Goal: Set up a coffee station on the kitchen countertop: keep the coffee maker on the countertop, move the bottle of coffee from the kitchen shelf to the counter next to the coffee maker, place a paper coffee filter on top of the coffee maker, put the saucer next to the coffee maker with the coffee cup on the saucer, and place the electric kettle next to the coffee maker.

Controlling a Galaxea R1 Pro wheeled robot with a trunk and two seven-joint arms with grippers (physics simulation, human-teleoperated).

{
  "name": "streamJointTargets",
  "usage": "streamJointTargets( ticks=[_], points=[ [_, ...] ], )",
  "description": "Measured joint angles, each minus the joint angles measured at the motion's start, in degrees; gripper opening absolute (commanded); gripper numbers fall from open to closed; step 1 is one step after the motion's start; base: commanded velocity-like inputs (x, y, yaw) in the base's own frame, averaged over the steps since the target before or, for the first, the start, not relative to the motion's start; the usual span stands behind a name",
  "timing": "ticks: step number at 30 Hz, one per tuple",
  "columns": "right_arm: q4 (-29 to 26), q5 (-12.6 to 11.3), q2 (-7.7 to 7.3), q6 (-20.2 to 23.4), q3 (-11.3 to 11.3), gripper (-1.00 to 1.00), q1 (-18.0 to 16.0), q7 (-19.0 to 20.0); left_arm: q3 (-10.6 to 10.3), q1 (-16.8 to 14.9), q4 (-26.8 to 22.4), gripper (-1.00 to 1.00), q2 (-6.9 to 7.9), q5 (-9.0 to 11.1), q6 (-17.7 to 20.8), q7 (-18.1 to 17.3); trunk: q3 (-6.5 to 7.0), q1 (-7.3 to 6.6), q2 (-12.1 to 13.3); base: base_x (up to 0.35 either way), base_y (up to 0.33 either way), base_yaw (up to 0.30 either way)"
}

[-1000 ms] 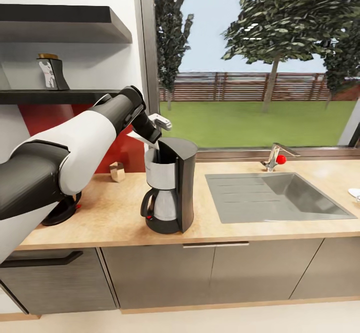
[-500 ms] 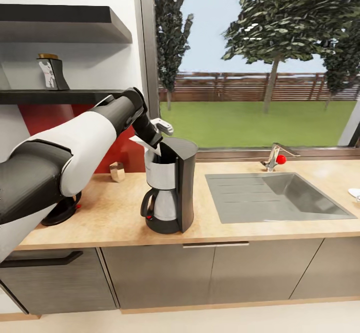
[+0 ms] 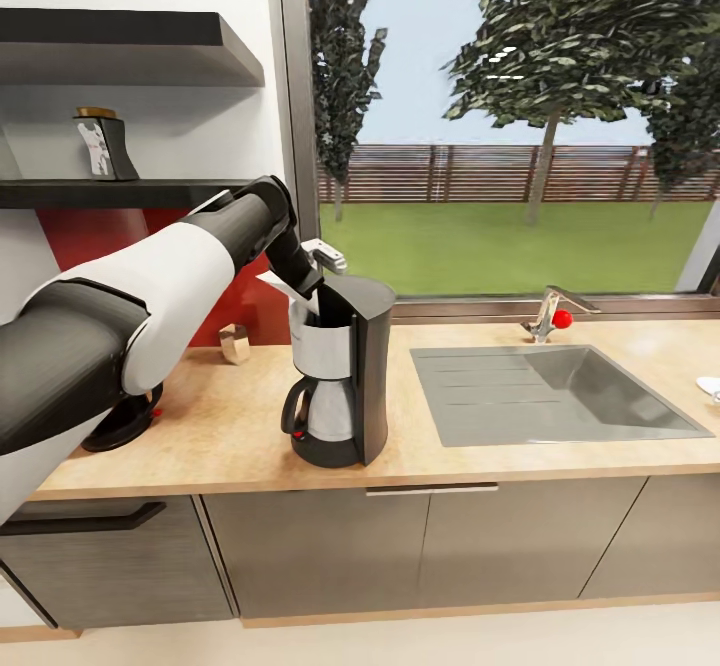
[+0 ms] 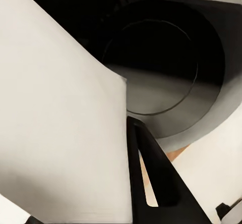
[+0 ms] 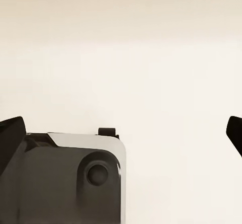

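Left gripper [image 3: 318, 291] sits at the top opening of the coffee maker [image 3: 340, 376], clamped on the paper coffee filter [image 4: 60, 113], which hangs over the dark basket; coffee maker stands on the countertop [image 3: 230, 426] left of the sink [image 3: 550, 391]; coffee bottle [image 3: 103, 144] on shelf [image 3: 150, 191]; right gripper [image 5: 126, 138] fingertips spread wide, holding nothing.

Pale, speckled wood-look countertop [image 3: 520, 451], matt. Black plastic coffee maker [image 3: 345, 366] with brushed-metal carafe, softly glossy. White paper coffee filter [image 4: 60, 128], smooth and matt. Grey brushed-steel sink [image 3: 560, 391], satin sheen. Dark matt wall shelf [image 3: 120, 192]. Smooth white-and-black plastic left arm [image 3: 150, 296], slightly glossy.
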Motion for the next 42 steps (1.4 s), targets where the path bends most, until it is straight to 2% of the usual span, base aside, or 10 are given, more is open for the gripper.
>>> streamJointTargets(
  ticks=[35, 42],
  points=[
    [-0.2, -0.1, -0.16, 0.1, -0.3, 1.00, 0.0, -0.1, 0.2, 0.0, -0.2, -1.00, -0.13, 0.6, 0.2, -0.2, 0.00, 0.00, 0.0, 0.000, 0.000, -0.001],
    [-0.2, -0.2, -0.18, 0.1, -0.4, 1.00, 0.0, 0.0, 0.2, 0.0, -0.1, -1.00, -0.13, 0.5, 0.1, -0.2, 0.14, 0.00, 0.0, 0.000, 0.000, -0.122]
  ],
)
